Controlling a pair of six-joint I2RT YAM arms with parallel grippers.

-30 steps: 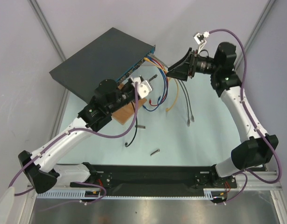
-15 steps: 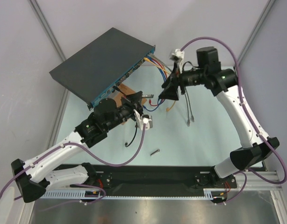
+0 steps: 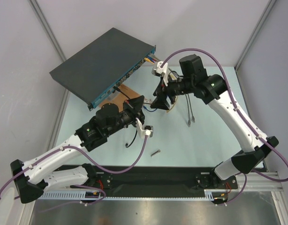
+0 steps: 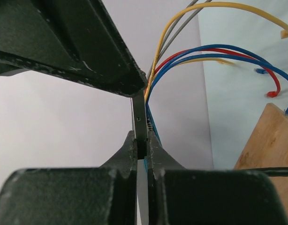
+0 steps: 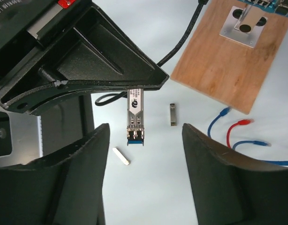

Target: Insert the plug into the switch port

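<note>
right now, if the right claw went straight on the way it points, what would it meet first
Probably the plug, the small silver module held in the shut left claw. It sits centred between the open fingers of the right claw. How far off it is in depth is unclear.

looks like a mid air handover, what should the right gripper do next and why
Probably close the right gripper gently on the plug's free end. The plug, a small metal module, hangs from the shut fingertips of the left gripper. In the right wrist view it sits between the right gripper's open jaws, touching neither. It is apart from the switch, so a handover seems likely.
</note>
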